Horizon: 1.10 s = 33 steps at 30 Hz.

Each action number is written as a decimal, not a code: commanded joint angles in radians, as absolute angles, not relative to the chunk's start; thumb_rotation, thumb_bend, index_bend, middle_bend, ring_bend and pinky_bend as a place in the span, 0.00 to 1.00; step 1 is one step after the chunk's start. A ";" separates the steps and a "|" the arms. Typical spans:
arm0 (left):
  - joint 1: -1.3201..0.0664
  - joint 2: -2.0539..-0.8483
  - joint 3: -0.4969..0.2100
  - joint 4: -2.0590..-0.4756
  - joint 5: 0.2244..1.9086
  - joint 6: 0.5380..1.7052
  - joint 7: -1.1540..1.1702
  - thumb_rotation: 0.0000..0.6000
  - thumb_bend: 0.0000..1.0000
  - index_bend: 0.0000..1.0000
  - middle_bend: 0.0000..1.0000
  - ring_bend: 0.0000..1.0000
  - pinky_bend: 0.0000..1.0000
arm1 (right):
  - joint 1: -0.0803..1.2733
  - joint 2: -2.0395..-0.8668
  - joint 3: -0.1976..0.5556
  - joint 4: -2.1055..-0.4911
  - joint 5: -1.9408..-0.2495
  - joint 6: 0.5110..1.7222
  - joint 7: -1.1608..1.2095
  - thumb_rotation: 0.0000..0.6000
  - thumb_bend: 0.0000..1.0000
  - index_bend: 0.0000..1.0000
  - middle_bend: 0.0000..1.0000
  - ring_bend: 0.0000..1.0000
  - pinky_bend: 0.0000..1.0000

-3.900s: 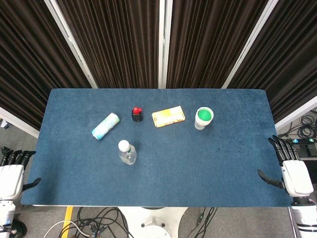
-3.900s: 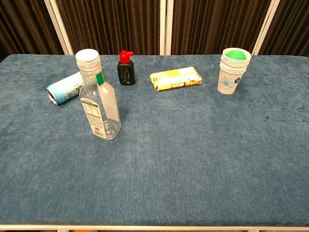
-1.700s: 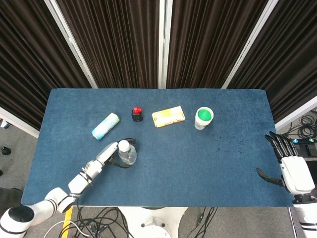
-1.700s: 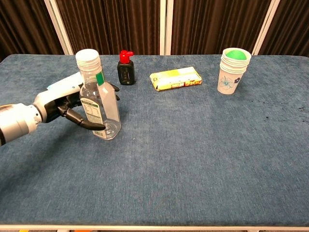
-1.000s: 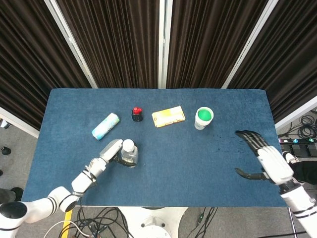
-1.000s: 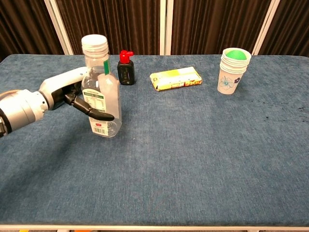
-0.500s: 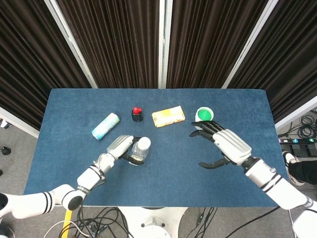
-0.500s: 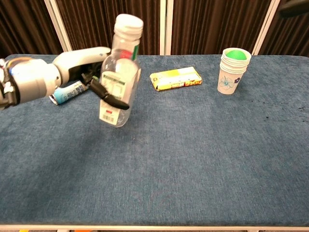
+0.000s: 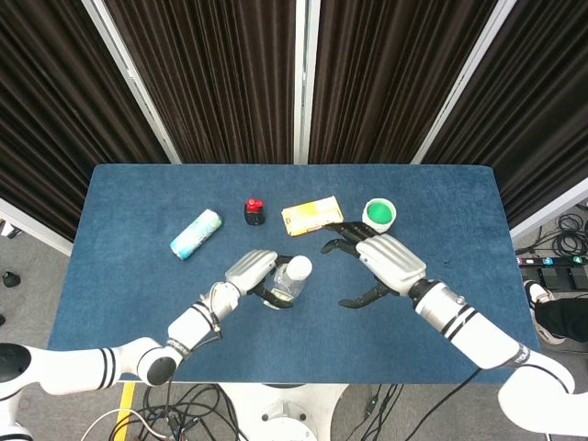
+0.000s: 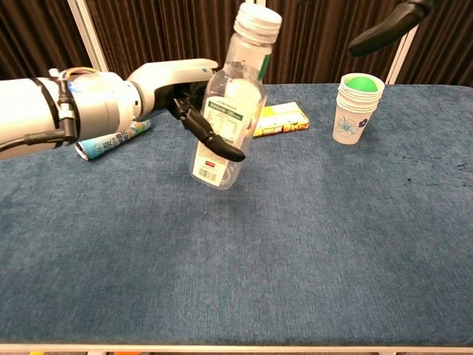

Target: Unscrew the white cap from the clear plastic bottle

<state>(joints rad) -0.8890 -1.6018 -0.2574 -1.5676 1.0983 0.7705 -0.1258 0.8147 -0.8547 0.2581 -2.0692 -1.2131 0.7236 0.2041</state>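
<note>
A blue cloth table (image 9: 129, 276) is standing before dark curtains. Near its middle, the left hand (image 9: 250, 272) is gripping the bottle (image 10: 228, 111) above the cloth, tilting it right, cap (image 10: 257, 17) on. Just right, the right hand (image 9: 381, 262) is hovering with fingers spread, holding nothing. Farther off, a cup (image 9: 378, 217) is standing.

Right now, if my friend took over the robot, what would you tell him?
Left hand grips the clear plastic bottle around its middle, lifted off the blue table and tilted.
Right hand is open, fingers spread, beside the bottle and not touching it.
White cap is on the bottle.
Done: bottle picked up.
Left: bring the right hand onto the cap, twist it off.
</note>
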 commanded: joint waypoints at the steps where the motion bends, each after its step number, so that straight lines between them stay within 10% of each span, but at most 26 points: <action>1: -0.897 -1.606 -0.258 -1.568 1.091 0.767 -0.113 1.00 0.09 0.54 0.58 0.48 0.49 | 0.832 -0.876 0.257 -2.072 -1.186 0.721 0.166 0.91 0.02 0.25 0.03 0.00 0.00; 33: -0.949 -1.629 -0.261 -1.577 1.033 0.760 -0.039 1.00 0.09 0.54 0.58 0.48 0.49 | 0.867 -0.908 0.238 -2.115 -1.140 0.723 0.057 0.91 0.02 0.25 0.02 0.00 0.00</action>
